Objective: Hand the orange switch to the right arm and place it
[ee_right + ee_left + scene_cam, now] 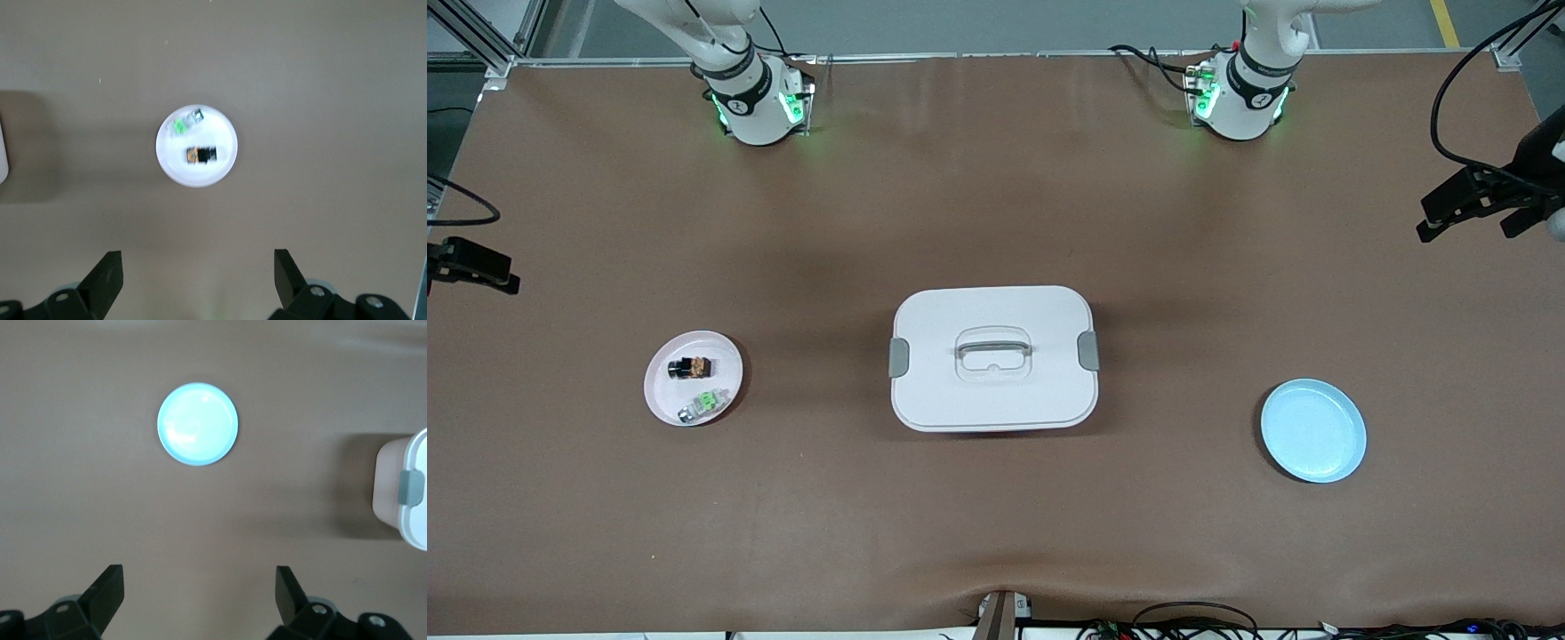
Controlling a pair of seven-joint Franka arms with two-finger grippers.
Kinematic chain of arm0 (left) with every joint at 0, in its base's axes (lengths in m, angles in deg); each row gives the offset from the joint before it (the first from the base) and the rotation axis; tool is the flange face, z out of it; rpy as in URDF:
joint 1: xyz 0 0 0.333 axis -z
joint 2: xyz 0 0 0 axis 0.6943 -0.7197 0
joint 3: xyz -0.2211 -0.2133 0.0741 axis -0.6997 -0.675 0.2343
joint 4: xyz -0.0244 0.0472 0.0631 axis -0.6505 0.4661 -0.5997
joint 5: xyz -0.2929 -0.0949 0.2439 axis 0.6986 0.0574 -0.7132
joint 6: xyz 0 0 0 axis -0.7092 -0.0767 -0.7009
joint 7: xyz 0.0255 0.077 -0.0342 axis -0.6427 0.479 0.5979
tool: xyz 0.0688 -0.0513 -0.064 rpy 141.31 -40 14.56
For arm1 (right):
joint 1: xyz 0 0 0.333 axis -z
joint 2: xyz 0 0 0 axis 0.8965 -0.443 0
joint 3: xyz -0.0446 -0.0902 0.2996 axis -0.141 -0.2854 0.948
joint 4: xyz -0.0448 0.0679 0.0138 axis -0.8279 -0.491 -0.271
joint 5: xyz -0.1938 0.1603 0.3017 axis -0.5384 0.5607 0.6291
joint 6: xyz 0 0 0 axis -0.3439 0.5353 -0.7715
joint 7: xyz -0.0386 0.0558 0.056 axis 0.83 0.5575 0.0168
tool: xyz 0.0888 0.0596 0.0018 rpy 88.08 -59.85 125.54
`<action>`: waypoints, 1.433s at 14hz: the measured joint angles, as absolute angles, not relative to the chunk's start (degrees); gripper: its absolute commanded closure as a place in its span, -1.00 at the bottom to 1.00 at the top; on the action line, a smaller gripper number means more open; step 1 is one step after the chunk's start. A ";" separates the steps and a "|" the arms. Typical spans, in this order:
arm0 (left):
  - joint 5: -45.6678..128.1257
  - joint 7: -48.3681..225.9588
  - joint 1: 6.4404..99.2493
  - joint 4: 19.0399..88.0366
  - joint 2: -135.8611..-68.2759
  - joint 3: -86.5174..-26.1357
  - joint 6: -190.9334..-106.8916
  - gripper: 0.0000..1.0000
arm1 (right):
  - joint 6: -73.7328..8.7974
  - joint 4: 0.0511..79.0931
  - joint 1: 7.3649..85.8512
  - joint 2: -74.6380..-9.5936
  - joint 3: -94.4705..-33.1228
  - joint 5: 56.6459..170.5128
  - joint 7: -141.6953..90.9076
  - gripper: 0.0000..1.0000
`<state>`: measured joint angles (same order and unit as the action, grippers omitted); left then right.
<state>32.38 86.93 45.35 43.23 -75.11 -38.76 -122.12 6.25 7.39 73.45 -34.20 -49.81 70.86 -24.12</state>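
Wrist views — left gripper [199, 600] and right gripper [197, 280] both high, jaws wide, empty.

Orange switch [691, 365] lies flat on pink plate [660, 400].

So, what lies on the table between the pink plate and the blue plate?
The white lidded box sits between the pink plate and the blue plate; the front view shows it.

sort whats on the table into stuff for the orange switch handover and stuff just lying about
For the job: orange switch on the pink plate; left gripper, open; right gripper, open.
Lying about: green switch, lidded white box, blue plate.
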 measured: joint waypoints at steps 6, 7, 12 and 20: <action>32.42 86.93 45.45 43.17 -77.43 -38.76 -121.15 -1.00 | 8.25 8.34 74.41 -33.65 -50.58 77.14 -22.61 -1.00; 32.42 86.93 45.45 43.03 -77.42 -38.76 -121.15 -1.00 | 8.11 9.24 74.93 -33.27 -50.91 77.90 -22.61 -1.00; 32.42 86.93 45.56 42.38 -77.41 -38.76 -121.08 -1.00 | 1.90 19.34 73.85 -26.75 -52.00 78.38 -22.61 -1.00; 32.40 86.92 46.16 42.25 -77.41 -39.50 -119.95 -1.00 | 0.27 23.68 69.61 -23.90 -57.20 78.46 -22.61 -1.00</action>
